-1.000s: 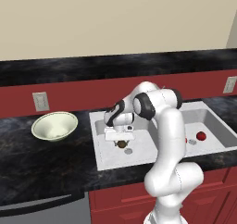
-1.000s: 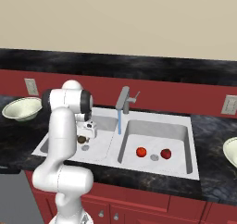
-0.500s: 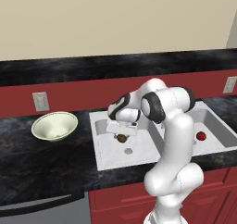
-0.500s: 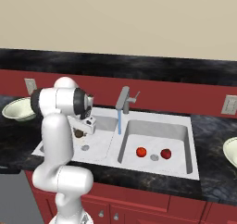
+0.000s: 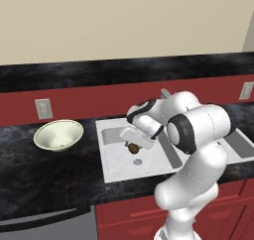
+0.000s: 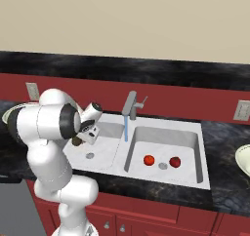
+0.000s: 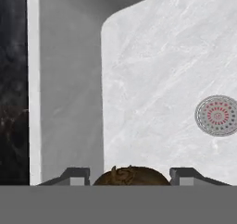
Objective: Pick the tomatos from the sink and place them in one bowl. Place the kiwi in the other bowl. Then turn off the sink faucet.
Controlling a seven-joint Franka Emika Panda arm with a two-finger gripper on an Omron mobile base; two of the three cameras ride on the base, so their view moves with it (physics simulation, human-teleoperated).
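The gripper [image 5: 133, 146] hung over the left basin of the sink [image 5: 111, 157], its two fingers clamped on the kiwi [image 5: 132, 148]. In the hand view the brown, rough-skinned kiwi [image 7: 131, 176] sat between the two dark fingertips [image 7: 74, 174], clear of the marbled basin floor, with the round grey drain [image 7: 216, 115] off to one side below. From the left base view the kiwi was above and just beside that drain [image 5: 137, 161].

The two tomatos [image 6: 149, 160] lay in the right basin, one on each side of its drain [image 6: 163, 166] and near the middle of the basin; the second tomato [image 6: 175, 162] was the one further right. The sink faucet [image 6: 130, 105] stood at the far rim between the basins, and a thin blue stream of water [image 6: 126, 129] fell from its spout.

On the dark tabletop [image 5: 44, 169] to the left of the sink sat the other bowl [image 5: 58, 135], well apart from the gripper. A further bowl [image 6: 243, 159] showed at the right edge of the right base view.
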